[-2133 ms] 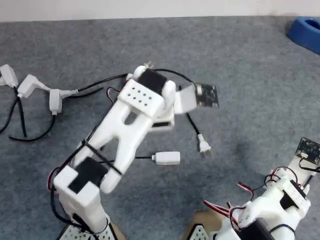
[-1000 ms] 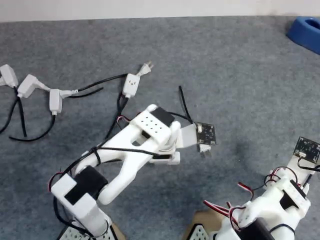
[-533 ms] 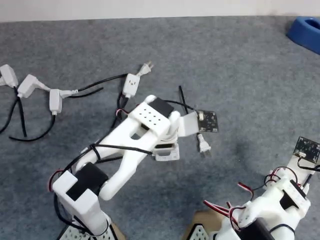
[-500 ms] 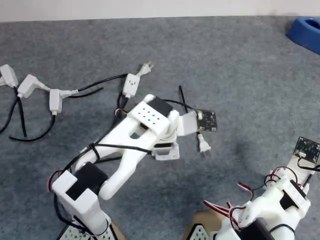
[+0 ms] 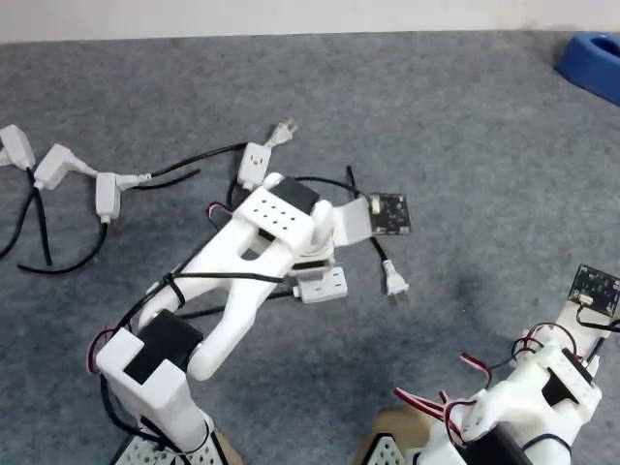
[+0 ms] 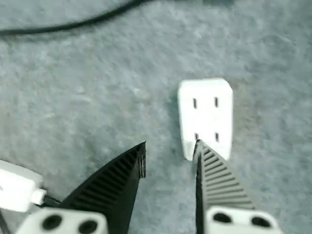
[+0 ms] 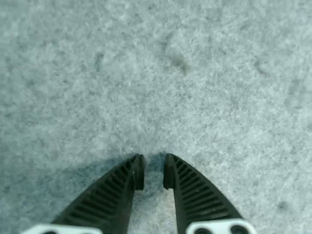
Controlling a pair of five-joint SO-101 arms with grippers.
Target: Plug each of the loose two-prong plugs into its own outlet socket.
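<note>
Left wrist view: we see left fingers partly open. White four-slot plastic outlet block lies flat on grey carpeted desk, just past one fingertip, near edge touching it. Black cord runs farther beyond both tips.

Right wrist view: we find right fingers narrow, slim gap between tips, over desk.

High view: we spot block poking out beside head of white left arm. Loose black-corded two-prong plug lies near, on block's side away from fingers, unplugged.
</note>
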